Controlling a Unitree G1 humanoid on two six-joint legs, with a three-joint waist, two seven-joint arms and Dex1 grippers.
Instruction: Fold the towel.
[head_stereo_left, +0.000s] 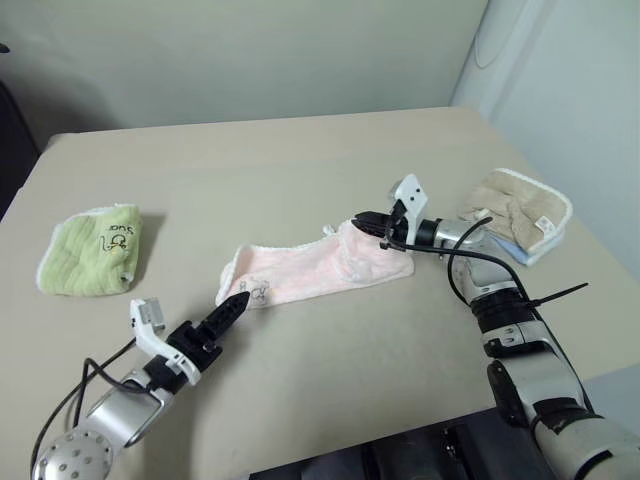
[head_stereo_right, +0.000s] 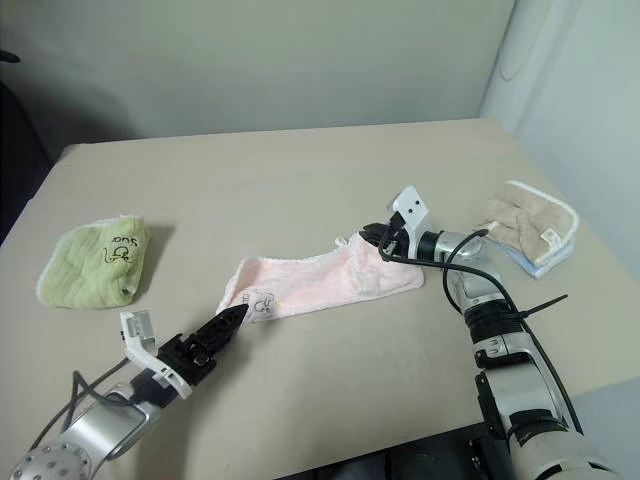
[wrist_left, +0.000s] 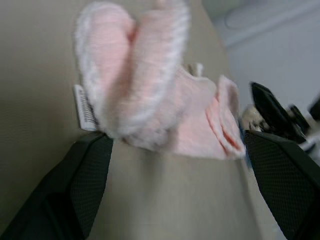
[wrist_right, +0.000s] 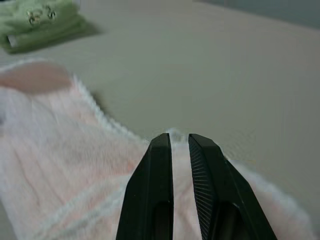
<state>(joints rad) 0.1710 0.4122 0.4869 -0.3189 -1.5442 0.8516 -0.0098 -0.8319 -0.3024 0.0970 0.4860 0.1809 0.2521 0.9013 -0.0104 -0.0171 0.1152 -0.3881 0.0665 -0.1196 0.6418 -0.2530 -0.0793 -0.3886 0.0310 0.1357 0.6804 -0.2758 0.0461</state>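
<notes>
Towel (head_stereo_left: 310, 270) lies mid-surface (head_stereo_left: 300, 170) as a long rumpled strip, not yet neatly folded; right gripper (head_stereo_left: 372, 224) has fingers nearly closed at its far edge, left gripper (head_stereo_left: 234, 306) fingers spread wide beside the near end.

Readable marks on the towels

The green towel (head_stereo_left: 92, 252) carries dark embroidery that looks like "Suor" beside a small figure. The pink towel (head_stereo_left: 318, 268) has a small dark embroidered mark near one end and a white tag (wrist_left: 85, 113) with print too fine to read.
</notes>
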